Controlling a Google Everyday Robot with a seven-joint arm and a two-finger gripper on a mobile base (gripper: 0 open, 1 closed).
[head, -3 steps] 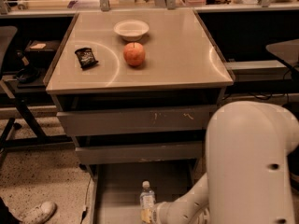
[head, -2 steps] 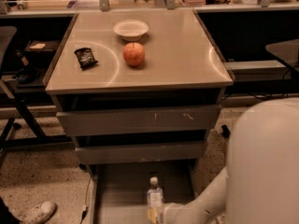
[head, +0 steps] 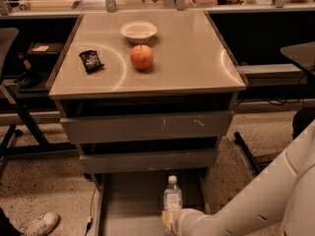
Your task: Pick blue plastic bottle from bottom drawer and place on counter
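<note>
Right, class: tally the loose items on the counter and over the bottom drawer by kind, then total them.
bowl: 1
apple: 1
snack packet: 1
blue plastic bottle: 1
total: 4
The gripper holds the bottle's lower part, lifted over the bottom drawer.

Lab: equipment-strewn workbenches.

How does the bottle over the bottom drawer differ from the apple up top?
The blue plastic bottle is tall, clear and white-capped; the apple is round and red-orange. The bottle is upright over the bottom drawer with the gripper at its base; the apple sits untouched on the counter. Both are small.
</note>
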